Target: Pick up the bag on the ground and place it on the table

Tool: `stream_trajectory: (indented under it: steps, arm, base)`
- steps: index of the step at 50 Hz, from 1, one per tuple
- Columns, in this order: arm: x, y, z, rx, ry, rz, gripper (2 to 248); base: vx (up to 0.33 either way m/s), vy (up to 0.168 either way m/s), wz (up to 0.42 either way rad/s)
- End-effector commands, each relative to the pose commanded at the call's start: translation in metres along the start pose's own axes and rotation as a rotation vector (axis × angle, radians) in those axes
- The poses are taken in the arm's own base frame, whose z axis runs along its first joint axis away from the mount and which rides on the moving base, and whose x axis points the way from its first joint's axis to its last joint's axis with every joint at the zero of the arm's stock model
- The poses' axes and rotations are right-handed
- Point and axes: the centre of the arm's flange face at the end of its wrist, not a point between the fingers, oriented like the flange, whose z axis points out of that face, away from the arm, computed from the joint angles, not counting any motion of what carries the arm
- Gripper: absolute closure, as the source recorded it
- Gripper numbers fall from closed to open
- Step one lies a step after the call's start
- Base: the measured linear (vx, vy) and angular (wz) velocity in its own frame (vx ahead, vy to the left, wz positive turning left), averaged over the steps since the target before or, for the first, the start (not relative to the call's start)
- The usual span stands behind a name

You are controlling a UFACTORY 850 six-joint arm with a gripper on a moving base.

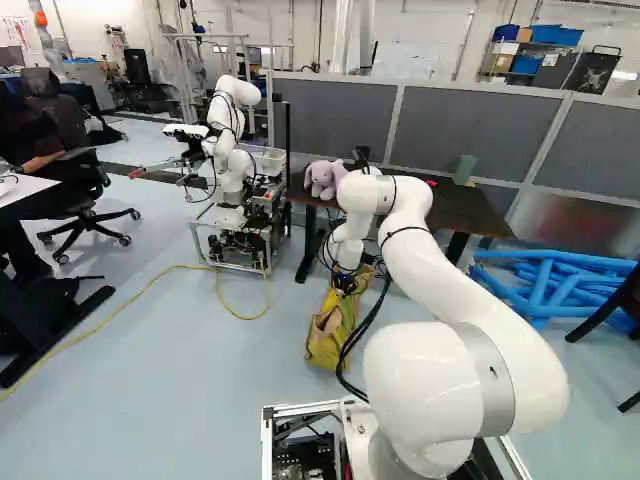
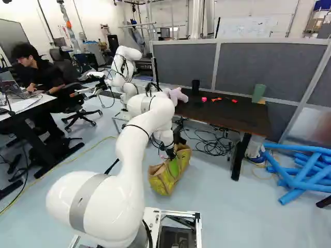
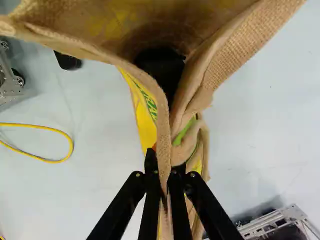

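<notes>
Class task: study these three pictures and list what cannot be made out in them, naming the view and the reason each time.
- What lies deep inside the bag: wrist view, lost in the dark of its mouth.
- The bag's underside: all three views, turned away from the cameras.
- Inner faces of the gripper: wrist view, covered by the cloth between them.
- What the small red thing on the table is: right base view, too small.

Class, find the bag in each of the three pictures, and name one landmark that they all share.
Left base view: bag near the middle, left of the arm.
Right base view: near the middle, right of the arm.
Wrist view: ahead of the gripper, with one fabric edge between its fingers.
Shared landmark: the yellow cable on the floor.
</notes>
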Motion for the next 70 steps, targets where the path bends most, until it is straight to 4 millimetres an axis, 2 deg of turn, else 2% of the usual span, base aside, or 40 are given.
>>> stream_trajectory:
  steps: [47, 70]
  arm:
    - [-0.046, 0.039, -0.082, -0.037, -0.028, 0.015, 226]
    - [-0.073, 0.059, -0.123, -0.049, -0.059, -0.053, 226]
  base:
    - [0.000, 0.000, 0.000]
    - [0.000, 0.000, 0.000]
